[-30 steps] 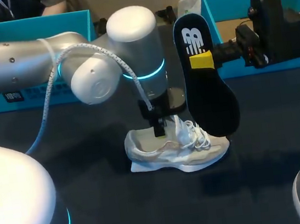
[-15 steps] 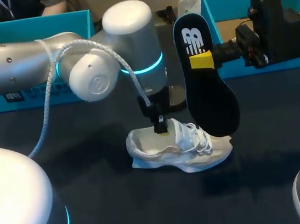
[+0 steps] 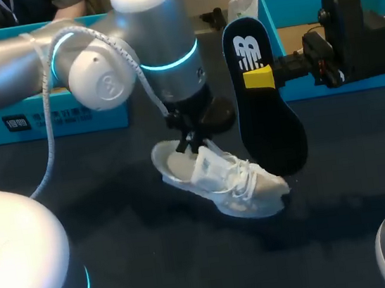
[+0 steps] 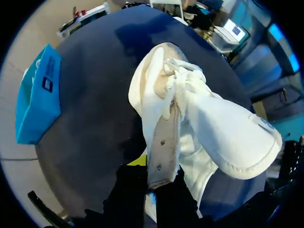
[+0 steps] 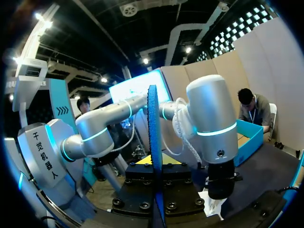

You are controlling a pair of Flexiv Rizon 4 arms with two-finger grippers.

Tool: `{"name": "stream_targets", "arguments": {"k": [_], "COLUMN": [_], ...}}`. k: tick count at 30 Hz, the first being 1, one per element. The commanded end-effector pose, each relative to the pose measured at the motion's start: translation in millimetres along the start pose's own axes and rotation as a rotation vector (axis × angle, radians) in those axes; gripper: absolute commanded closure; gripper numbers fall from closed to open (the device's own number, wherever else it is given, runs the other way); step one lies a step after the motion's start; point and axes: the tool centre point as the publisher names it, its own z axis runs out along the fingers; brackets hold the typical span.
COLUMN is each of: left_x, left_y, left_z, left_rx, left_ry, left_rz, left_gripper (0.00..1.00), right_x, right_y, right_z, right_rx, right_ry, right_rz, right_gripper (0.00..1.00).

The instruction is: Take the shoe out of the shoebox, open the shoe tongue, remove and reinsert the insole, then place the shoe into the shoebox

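Observation:
A white shoe (image 3: pixel 229 180) hangs tilted at mid-table, heel end raised and toe down near the tabletop. My left gripper (image 3: pixel 191 143) is shut on the shoe's side wall by the eyelets (image 4: pixel 163 142). In the left wrist view the gripper (image 4: pixel 159 173) pinches that strip, and the white tongue (image 4: pixel 232 137) is folded out to one side. My right gripper (image 3: pixel 258 78) is shut on the black insole (image 3: pixel 268 116), held upright on edge just right of the shoe. In the right wrist view the insole (image 5: pixel 153 123) stands edge-on between the yellow tips (image 5: pixel 154 164).
A blue shoebox (image 3: pixel 315 0) stands at the back right behind my right arm. Another blue box (image 3: pixel 53 112) sits at the back left. A white bag (image 3: pixel 242 6) lies between them at the far edge. Dark tabletop (image 3: pixel 193 257) lies in front of the shoe.
My left gripper closed on the shoe's side wall and rose almost straight up, lifting the heel and tilting the shoe. The right arm and insole stayed still.

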Motion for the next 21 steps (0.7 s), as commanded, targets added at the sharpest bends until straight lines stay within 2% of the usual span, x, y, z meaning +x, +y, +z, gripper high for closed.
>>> {"name": "stream_targets", "arguments": {"k": [1,8,16,21], "left_x": [8.1,8.1,-4.6,-3.7], "left_y": [-1.9,-1.9,4.1,-3.1], "left_z": [-14.9,-14.9,-17.5,-13.0], "left_rx": [-0.067,-0.067,0.004,-0.019], "left_ry": [-0.069,-0.069,-0.125,-0.099], "left_rz": [0.195,0.195,0.555,0.694], "left_gripper": [1.00,1.00,1.00,1.00], "right_x": [-0.8,-0.8,-0.8,-0.8], "right_y": [-0.2,-0.2,-0.2,-0.2], "right_z": [1.7,1.7,1.7,1.7], "right_rx": [0.001,0.001,0.001,0.001], "right_ry": [0.000,0.000,0.000,0.000], "right_rz": [0.000,0.000,0.000,0.000], "right_gripper": [1.00,1.00,1.00,1.00]}}
